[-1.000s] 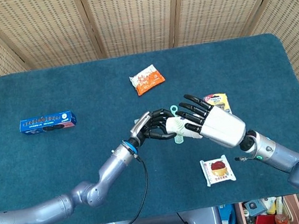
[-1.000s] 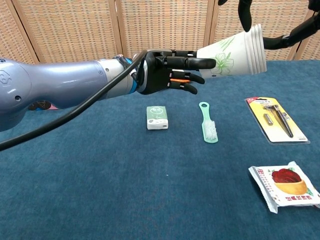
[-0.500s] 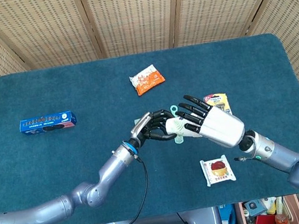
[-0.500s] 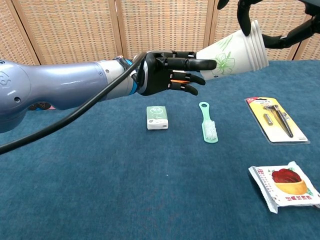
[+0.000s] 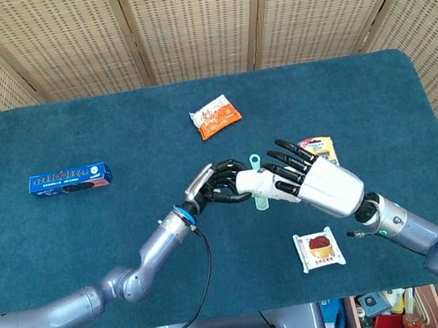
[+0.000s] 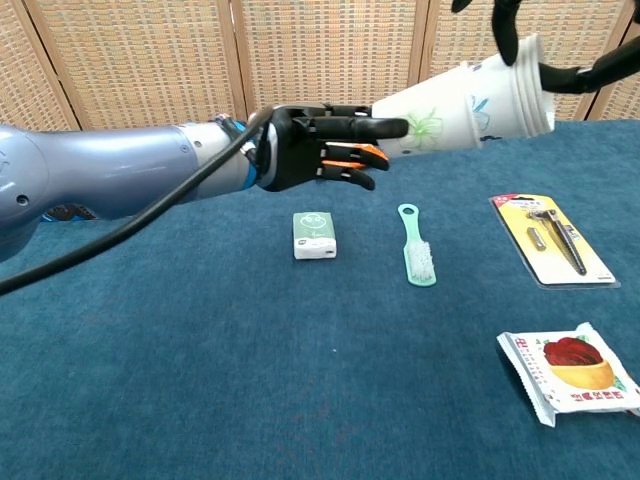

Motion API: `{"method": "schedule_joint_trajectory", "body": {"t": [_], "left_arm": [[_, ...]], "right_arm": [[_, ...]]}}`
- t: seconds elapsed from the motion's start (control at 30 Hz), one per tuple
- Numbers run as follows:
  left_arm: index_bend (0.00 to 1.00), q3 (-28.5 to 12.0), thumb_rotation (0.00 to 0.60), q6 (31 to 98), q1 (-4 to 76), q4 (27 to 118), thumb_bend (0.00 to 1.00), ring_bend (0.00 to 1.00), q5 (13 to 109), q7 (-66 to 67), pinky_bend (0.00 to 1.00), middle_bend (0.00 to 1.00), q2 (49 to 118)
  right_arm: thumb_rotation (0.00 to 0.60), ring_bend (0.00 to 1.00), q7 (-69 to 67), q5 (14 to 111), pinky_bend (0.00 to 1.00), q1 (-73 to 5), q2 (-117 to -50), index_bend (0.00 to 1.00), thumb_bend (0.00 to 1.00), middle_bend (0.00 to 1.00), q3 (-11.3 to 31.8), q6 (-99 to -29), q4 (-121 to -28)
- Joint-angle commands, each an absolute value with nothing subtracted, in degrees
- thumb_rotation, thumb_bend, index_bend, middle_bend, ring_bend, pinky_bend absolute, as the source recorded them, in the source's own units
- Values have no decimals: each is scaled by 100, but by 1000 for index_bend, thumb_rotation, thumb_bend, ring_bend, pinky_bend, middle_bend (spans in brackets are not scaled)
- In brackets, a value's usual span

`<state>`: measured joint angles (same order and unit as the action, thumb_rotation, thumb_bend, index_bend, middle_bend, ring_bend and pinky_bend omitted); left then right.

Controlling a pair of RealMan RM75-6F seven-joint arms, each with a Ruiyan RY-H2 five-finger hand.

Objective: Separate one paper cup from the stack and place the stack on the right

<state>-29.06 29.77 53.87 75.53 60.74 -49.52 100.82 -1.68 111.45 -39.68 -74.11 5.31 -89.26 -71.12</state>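
Note:
A white paper cup (image 6: 420, 118) printed with a green flower sticks out leftward from the nested cup stack (image 6: 515, 85), which is held level in the air. My left hand (image 6: 305, 150) grips the cup's narrow end. At the top right edge of the chest view, my right hand (image 6: 503, 30) holds the stack near its rims. In the head view the left hand (image 5: 213, 187) and the right hand (image 5: 316, 183) meet over mid-table, with the cup (image 5: 249, 182) between them and the stack mostly hidden under the right hand's fingers.
Below the hands lie a green brush (image 6: 417, 250), a small white-green box (image 6: 315, 235), a carded tool pack (image 6: 550, 240) and a snack packet (image 6: 575, 372). An orange packet (image 5: 216, 116) and a blue box (image 5: 69, 180) lie farther back and left.
The left hand has drawn leftward with the flowered cup, which now shows much further out of the stack. The right hand and stack have shifted slightly right.

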Motion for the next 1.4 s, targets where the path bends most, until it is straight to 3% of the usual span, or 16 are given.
{"method": "schedule_joint_trajectory", "body": {"t": [0.03,0.37,0.6,0.93,1.2,1.4], "left_arm": [[526,-2896,600,2964,5292,7497,236,473,6127,-5013,520,499,9990],[526,-2799,600,3183,4909,7368,236,473,6756,-4973,520,499,9335],[526,-2193,600,3952,4697,7138,242,473,7833,-3627,520,499,8475],[526,-1373,600,4279,4482,7112,251,474,8316,-1008,520,499,7507],[526,-948,600,4563,4251,7275,261,473,8029,1039,520,499,7450],[526,-737,600,4699,4128,7198,261,473,7812,1660,520,499,7739]], "right_arm": [[600,237,-226,11124,217,-3868,-7351,694,608,384,492,-9059,-7018],[600,238,-202,11186,217,-3634,-7048,694,616,386,285,-9228,-6843],[600,238,198,11536,222,-3790,-6556,693,616,387,20,-8724,-6955],[600,238,929,12084,238,-4202,-6228,694,616,388,-328,-7653,-7463],[600,240,1440,12360,243,-4508,-6303,694,616,392,-576,-6710,-7695],[600,243,1553,12316,246,-4606,-6501,694,616,393,-618,-6380,-7639]]}}
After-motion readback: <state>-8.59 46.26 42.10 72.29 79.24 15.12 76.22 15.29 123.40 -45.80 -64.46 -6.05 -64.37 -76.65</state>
